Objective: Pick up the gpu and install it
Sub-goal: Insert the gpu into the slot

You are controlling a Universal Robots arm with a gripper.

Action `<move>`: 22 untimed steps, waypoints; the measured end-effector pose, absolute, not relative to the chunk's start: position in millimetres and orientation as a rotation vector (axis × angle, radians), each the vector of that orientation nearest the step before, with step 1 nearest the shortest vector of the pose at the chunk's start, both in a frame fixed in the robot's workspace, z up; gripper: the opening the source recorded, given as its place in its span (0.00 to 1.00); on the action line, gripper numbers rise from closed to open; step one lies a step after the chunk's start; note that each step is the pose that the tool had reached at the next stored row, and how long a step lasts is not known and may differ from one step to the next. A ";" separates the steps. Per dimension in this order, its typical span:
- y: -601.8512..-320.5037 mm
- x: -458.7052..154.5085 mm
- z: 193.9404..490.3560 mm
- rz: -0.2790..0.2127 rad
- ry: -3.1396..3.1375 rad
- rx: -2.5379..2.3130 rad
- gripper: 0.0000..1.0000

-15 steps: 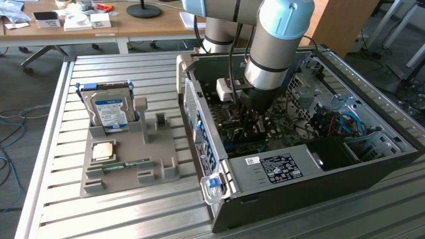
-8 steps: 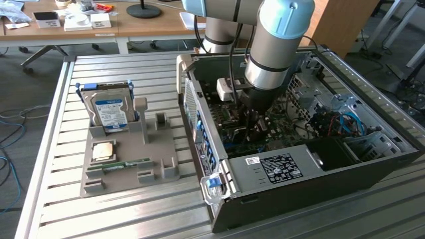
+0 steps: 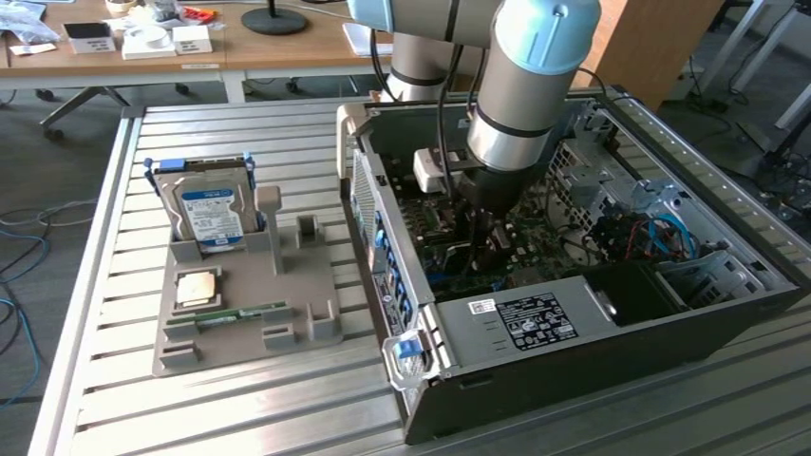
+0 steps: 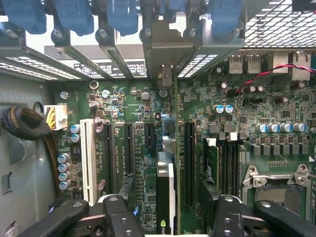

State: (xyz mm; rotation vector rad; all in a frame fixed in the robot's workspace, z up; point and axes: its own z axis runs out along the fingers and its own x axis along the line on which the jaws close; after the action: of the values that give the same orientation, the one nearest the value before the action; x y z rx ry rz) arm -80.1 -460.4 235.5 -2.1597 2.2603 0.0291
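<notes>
gpu (image 4: 165, 192) edge-on between gripper (image 4: 168, 210) fingers

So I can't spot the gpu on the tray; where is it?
The gpu stands edge-on between the tool fingers, inside the open computer case, just above the motherboard slots.

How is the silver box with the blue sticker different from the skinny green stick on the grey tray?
The hard drive is a fat silver box with a blue-and-white label; the memory stick is thin and green. The hard drive stands upright in its holder, while the memory stick lies low and lengthwise. Both sit on the grey tray, outside the computer case.
</notes>
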 end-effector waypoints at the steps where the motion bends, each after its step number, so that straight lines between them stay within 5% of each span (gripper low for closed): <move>1: -460.5 -80.1 236.1 0.029 2.261 -2.160 0.64; 22: -460.4 -80.1 272.5 0.029 2.260 -2.159 0.64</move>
State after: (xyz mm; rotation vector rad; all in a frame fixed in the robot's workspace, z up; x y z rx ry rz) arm -80.1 -460.4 272.5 -2.1594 2.2600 0.0286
